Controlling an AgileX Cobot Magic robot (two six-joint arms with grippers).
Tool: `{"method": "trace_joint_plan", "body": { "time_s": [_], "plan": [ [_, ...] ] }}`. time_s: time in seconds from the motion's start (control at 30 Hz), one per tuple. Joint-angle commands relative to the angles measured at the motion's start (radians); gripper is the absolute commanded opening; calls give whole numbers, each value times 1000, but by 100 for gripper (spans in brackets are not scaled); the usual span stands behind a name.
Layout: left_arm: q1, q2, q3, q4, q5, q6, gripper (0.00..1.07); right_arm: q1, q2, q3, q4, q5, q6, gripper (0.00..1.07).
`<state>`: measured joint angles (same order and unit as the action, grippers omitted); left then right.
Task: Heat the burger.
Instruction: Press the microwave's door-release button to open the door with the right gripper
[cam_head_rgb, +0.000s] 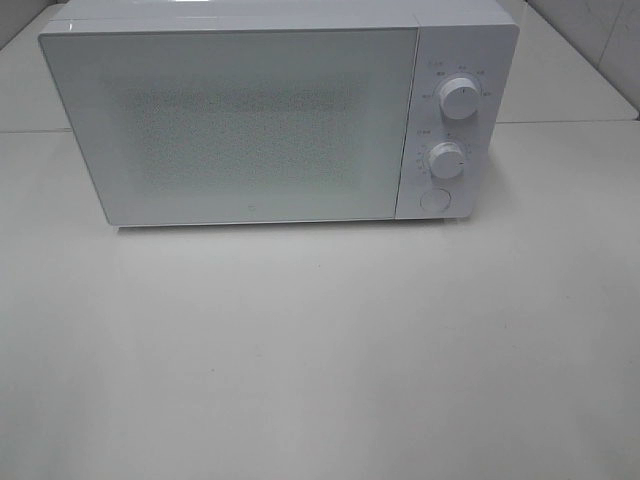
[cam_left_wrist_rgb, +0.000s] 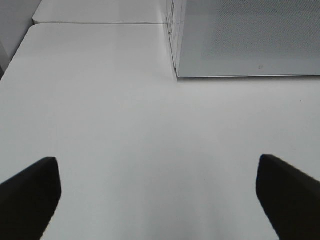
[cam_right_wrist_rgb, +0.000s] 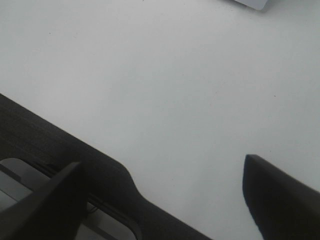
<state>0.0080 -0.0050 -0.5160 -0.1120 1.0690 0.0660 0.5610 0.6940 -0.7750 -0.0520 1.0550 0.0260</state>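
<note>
No burger anywhere in view: not on the worktop (cam_head_rgb: 320, 350), perhaps behind the shut microwave door (cam_head_rgb: 240, 125), cannot tell. Left gripper (cam_left_wrist_rgb: 156, 167) and right gripper (cam_right_wrist_rgb: 163, 165) spread wide, empty. Probably soft, light, loosely stacked; best pinched gently across the bun's sides.

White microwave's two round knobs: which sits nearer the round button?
The lower white round knob, directly above the round white button; the upper knob sits farther up.

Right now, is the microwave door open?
No, the microwave door sits shut, flush with the control panel beside it.
</note>
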Motion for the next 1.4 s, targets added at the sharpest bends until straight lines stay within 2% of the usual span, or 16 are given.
{"method": "trace_joint_plan", "body": {
  "time_s": [0.03,0.27,0.57,0.8,1.03,1.13,1.4],
  "plan": [
    [1,-13,1,-2,0,-8,98,-6,-48,0,-27,35,28,76],
    [1,-13,1,-2,0,-8,98,-21,-174,0,-106,43,99,76],
    [1,-13,1,-2,0,-8,98,-242,-339,1,-181,19,113,76],
    [1,-13,1,-2,0,-8,98,-337,-458,69,-161,-6,99,77],
    [1,-13,1,-2,0,-8,98,-450,-599,164,-63,-68,46,77],
    [1,-13,1,-2,0,-8,98,-492,-635,194,-58,-82,45,76],
    [1,-13,1,-2,0,-8,98,-549,-709,273,-58,-84,46,76]
  ]
}}
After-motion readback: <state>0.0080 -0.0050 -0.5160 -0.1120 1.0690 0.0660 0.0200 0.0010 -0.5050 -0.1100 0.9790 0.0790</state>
